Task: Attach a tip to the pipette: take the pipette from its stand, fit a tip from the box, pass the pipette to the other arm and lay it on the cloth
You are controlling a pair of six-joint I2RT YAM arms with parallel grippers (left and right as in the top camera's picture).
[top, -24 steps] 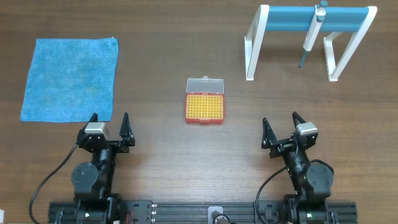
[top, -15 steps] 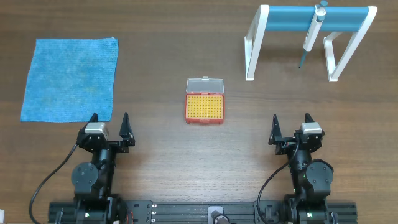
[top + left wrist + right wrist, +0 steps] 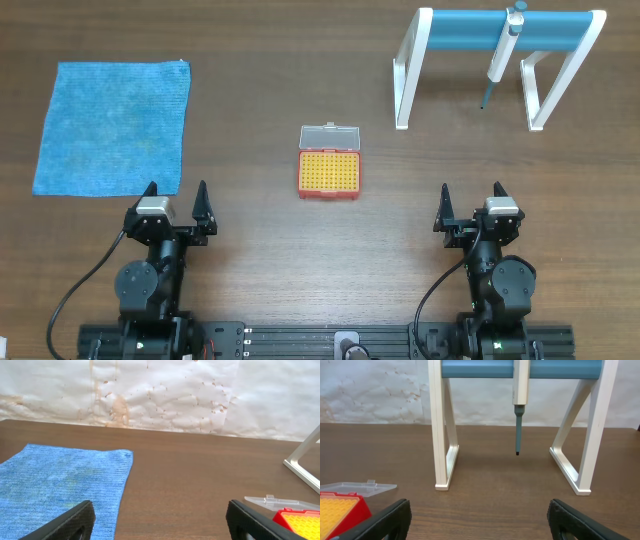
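A white pipette [image 3: 501,52] with a teal shaft hangs from the blue bar of the white stand [image 3: 410,70] at the back right; the right wrist view shows the pipette [image 3: 519,405] straight ahead between the stand's legs [image 3: 438,425]. The red tip box [image 3: 329,172], lid open and full of yellow tips, sits mid-table, and its corner [image 3: 340,507] shows beside my right gripper. The blue cloth [image 3: 112,128] lies at the back left. My left gripper [image 3: 175,206] stands open near the cloth's front edge. My right gripper [image 3: 470,206] stands open at the front right, facing the stand.
The brown wooden table [image 3: 260,80] has free room between the cloth, the box and the stand. A white papered wall [image 3: 165,395] rises behind the table's far edge. Both arm bases stand along the front edge.
My right gripper has turned and shifted to the right, from angled toward the table's middle to squarely facing the stand. The left arm has kept still.
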